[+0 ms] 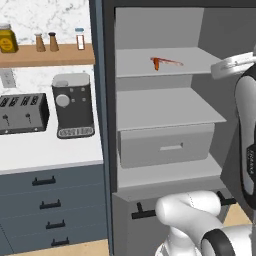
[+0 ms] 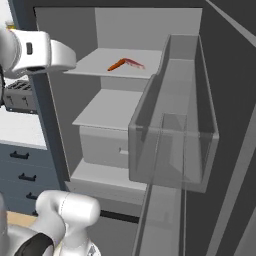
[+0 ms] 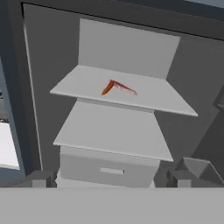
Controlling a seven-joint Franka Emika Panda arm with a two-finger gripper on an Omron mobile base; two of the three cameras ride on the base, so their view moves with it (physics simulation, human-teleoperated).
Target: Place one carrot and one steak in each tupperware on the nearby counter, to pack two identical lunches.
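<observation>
Short orange tapered carrot point(image 3: 106, 89) lying against flat reddish steak strip point(image 3: 124, 87) on upper grey shelf point(image 3: 87, 89) — end effector fingers spread wide.

Carrot point(image 3: 107, 89) touching steak point(image 3: 124, 88) on upper shelf point(image 3: 83, 89).

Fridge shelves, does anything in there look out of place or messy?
Slightly odd: a carrot and a steak lie loose on the bare upper shelf, meeting at one end in a V, with no container under them. Nothing looks spilled or damaged.
</observation>
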